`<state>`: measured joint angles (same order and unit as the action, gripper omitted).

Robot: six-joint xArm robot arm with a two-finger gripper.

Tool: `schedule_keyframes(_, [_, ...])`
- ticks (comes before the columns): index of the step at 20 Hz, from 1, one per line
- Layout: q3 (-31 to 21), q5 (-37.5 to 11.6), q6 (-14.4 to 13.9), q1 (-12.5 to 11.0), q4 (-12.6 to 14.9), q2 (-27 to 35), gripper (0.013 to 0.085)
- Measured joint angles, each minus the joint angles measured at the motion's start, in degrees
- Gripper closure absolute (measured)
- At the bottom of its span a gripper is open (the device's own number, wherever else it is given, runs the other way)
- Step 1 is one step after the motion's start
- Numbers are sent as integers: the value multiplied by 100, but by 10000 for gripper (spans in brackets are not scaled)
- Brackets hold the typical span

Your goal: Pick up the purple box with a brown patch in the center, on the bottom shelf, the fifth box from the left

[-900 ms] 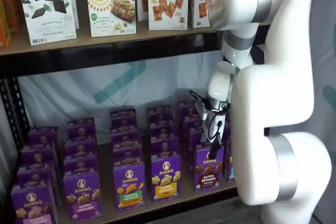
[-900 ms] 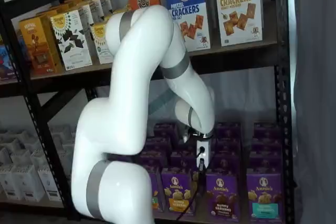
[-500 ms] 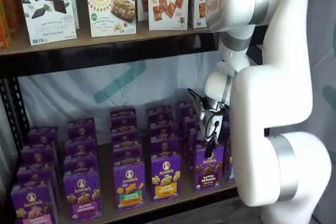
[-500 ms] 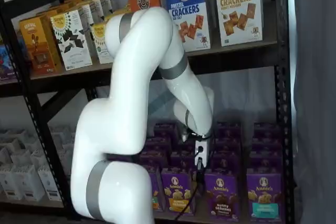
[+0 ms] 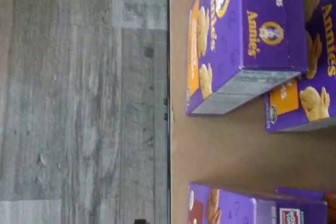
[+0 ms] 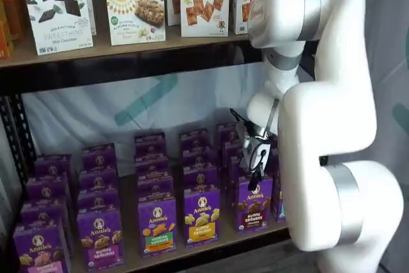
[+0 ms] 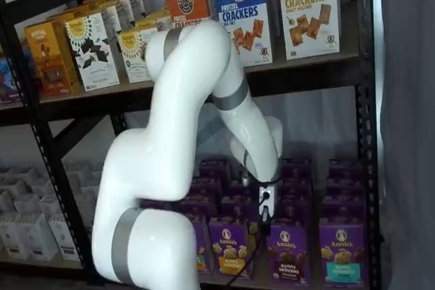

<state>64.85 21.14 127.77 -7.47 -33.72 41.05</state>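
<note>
The purple box (image 6: 254, 204) with dark brown bunnies on its front stands upright at the front of the bottom shelf (image 6: 130, 234), and it shows in both shelf views (image 7: 287, 252). My gripper (image 6: 255, 180) hangs just above its top, black fingers pointing down, and the gripper (image 7: 262, 214) sits over the box's left corner. It is open and holds nothing; the fingers show side-on. In the wrist view, purple cartons with yellow bunnies (image 5: 241, 40) lie on the tan board (image 5: 220, 150).
Rows of purple cartons fill the shelf, with a yellow-bunny one (image 6: 202, 215) to the left and a teal-labelled one (image 7: 340, 252) to the right. Cracker boxes (image 6: 204, 1) stand on the higher board. The bulky white arm (image 6: 332, 126) is in front, a black post (image 7: 363, 134) at the right.
The gripper has sunk a little and drifted slightly left, closer to the top of the purple box. The upper arm has swung with it. No box has moved.
</note>
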Motion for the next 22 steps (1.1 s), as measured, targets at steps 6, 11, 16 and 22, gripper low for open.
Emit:
schedule_keyframes(6, [446,-17,-33,-4,37,409,130])
schedule_keyframes(11, [772,-70,-977,4,1078,721,130])
schedule_keyframes(16, [960,-85,-1793,-21,2011,938,130])
schedule_keyframes(22, [1245,181,-2420,-77,2749,1129,130])
